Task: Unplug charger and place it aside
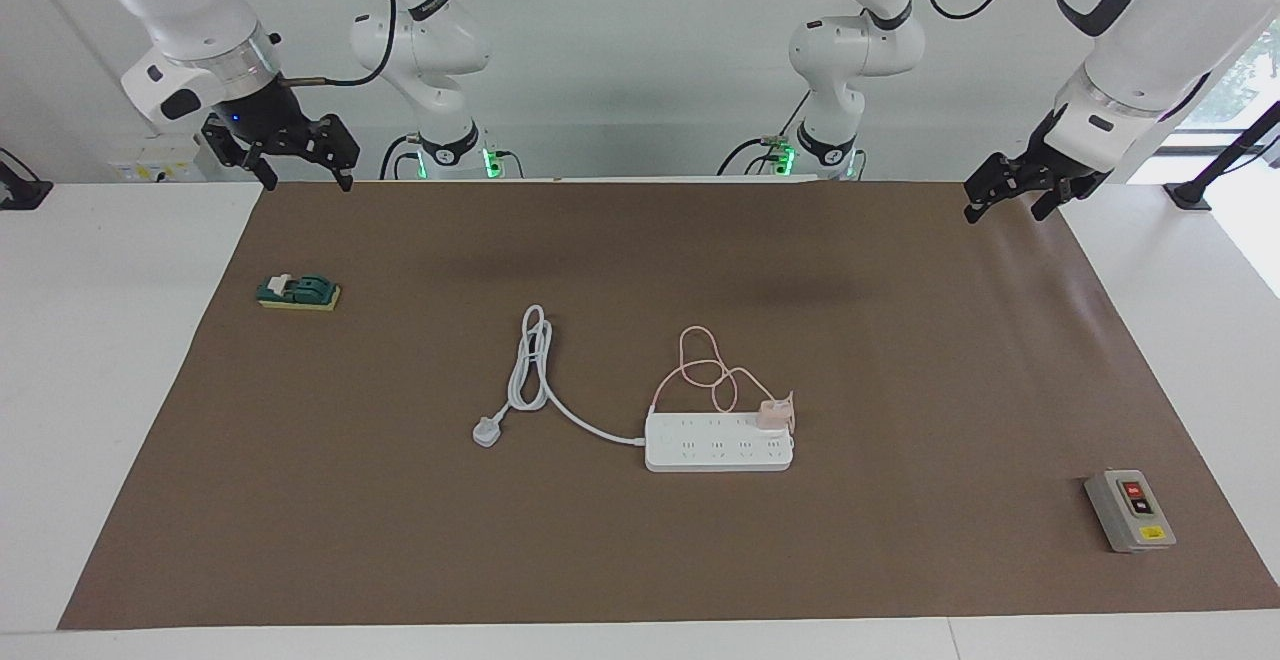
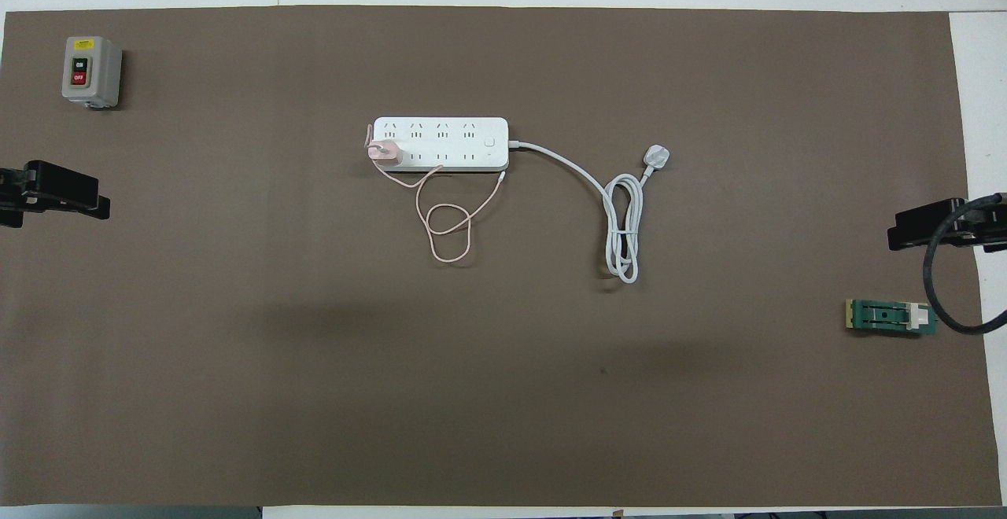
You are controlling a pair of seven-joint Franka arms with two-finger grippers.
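Observation:
The pale pink charger (image 1: 773, 414) is plugged into the white power strip (image 1: 715, 450) at its end toward the left arm, in the socket row nearer the robots. It also shows in the overhead view (image 2: 385, 151). Its thin pink cable (image 1: 703, 370) loops on the mat, nearer the robots than the strip (image 2: 444, 135). My left gripper (image 1: 1010, 208) hangs open and empty in the air over the mat's edge at the left arm's end, and waits. My right gripper (image 1: 305, 178) hangs open and empty over the mat's edge at the right arm's end.
The strip's thick white cord (image 1: 530, 370) coils toward the right arm's end and ends in a white plug (image 1: 487, 432). A grey switch box (image 1: 1130, 510) stands at the left arm's end, farther from the robots. A green block (image 1: 298, 292) lies at the right arm's end.

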